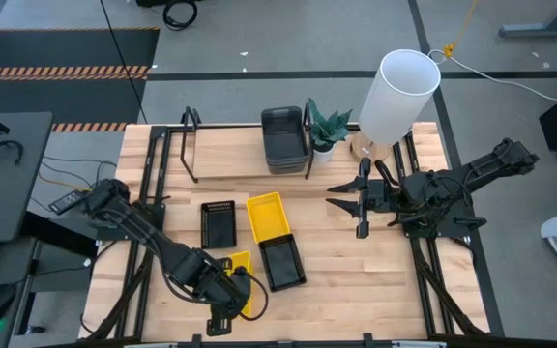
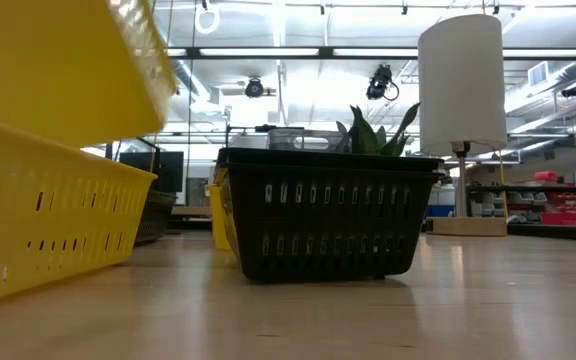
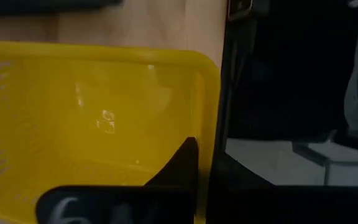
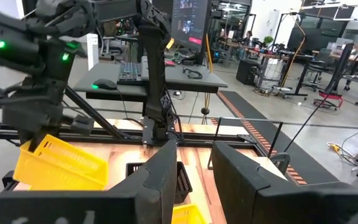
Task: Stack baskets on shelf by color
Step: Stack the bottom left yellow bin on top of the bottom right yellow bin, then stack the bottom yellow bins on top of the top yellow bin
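My left gripper at the table's near left is shut on a bright yellow basket, lifted and tilted; it also shows in the right wrist view. A second yellow basket rests on the table under it. A third lies mid-table between two black baskets. Dark grey baskets sit stacked on the shelf. My right gripper hangs open and empty right of centre. My left gripper holds the yellow basket by one wall near a corner. One finger lies inside the basket against that wall; the other is hidden behind the wall. The basket is lifted clear of the table and tilted.
A potted plant and a white lamp stand on the table, right of the shelf. The shelf's left half is bare board. Bare tabletop lies between the black basket and my right arm.
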Available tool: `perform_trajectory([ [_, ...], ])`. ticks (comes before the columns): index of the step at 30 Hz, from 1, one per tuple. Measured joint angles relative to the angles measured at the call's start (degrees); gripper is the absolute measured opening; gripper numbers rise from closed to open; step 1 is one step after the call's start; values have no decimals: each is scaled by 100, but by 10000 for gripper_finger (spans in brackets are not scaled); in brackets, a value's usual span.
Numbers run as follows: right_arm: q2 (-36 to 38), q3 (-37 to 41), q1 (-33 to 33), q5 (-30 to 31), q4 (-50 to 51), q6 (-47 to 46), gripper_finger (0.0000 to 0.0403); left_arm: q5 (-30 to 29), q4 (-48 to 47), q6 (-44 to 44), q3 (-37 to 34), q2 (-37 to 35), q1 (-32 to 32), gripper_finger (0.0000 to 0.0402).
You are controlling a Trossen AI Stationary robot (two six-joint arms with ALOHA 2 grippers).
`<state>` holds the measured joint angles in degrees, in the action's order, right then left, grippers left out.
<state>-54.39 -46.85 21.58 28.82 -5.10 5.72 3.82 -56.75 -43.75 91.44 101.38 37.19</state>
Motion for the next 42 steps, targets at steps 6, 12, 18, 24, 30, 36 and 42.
perform_trajectory([
  [6,1,0,0,0,-1,-9,108,180,-111,-58,-2,249,-9,8],
  [12,0,0,0,0,8,-11,108,179,-358,-153,-2,451,-11,9],
  [18,0,0,0,0,9,-15,108,79,-439,-327,-2,650,-20,19],
  [24,0,0,0,0,58,-55,108,48,-481,-478,1,703,-40,87],
  [30,0,0,0,0,60,-63,108,34,-389,-660,-2,707,-33,167],
  [36,0,0,0,0,60,-63,108,-180,-192,-670,0,802,2,211],
  [42,0,0,-1,0,86,-72,108,-293,83,-635,0,1045,76,224],
])
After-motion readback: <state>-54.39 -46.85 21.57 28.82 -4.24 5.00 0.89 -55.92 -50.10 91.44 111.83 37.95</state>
